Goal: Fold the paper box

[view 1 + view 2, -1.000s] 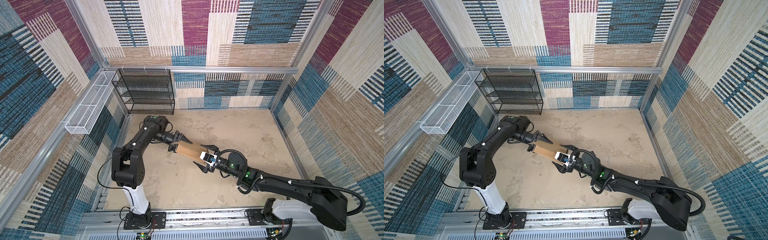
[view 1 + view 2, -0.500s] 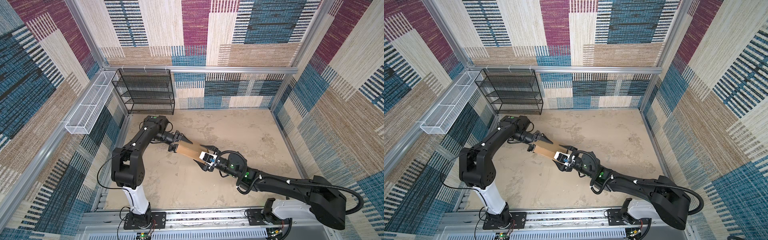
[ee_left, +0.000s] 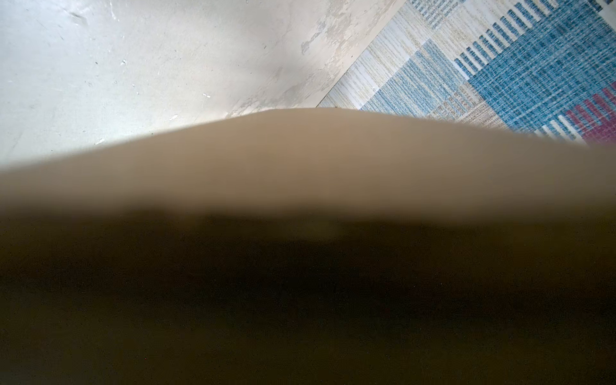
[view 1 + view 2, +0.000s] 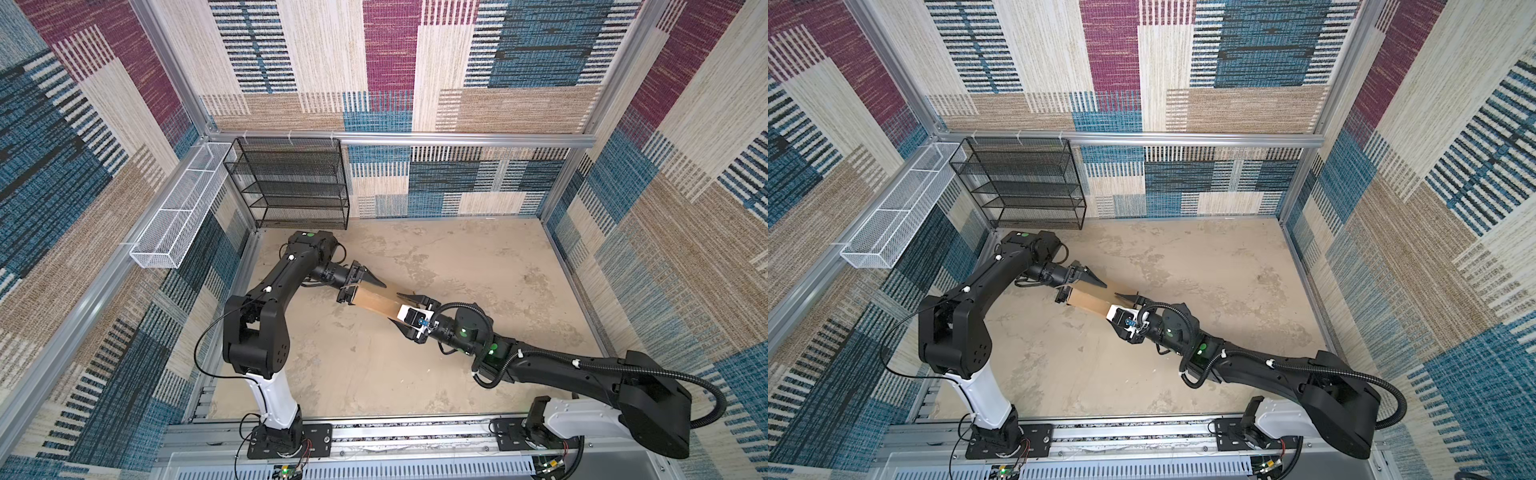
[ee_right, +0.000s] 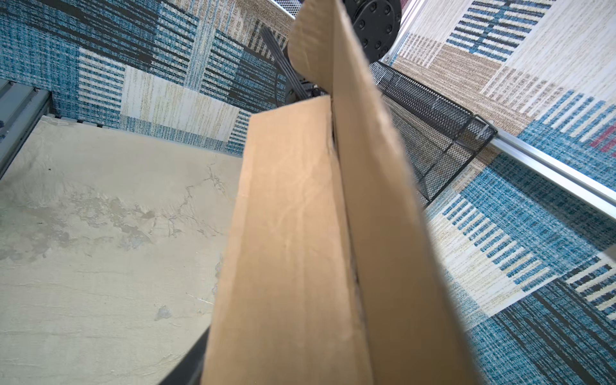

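Left wrist view: paper box (image 3: 300,160) too close, brown blur fading to black, floor and wall above it. Right wrist view: box (image 5: 300,233) runs off frame. Both top views: my right gripper (image 4: 402,312) (image 4: 1121,314) in plain sight, jaws astride one end of the box.

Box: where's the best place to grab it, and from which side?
Grip a short end of the box, coming in along its length: it is on edge, long and thin, so jaws fit astride it. The left gripper and right gripper sit at opposite ends that way.
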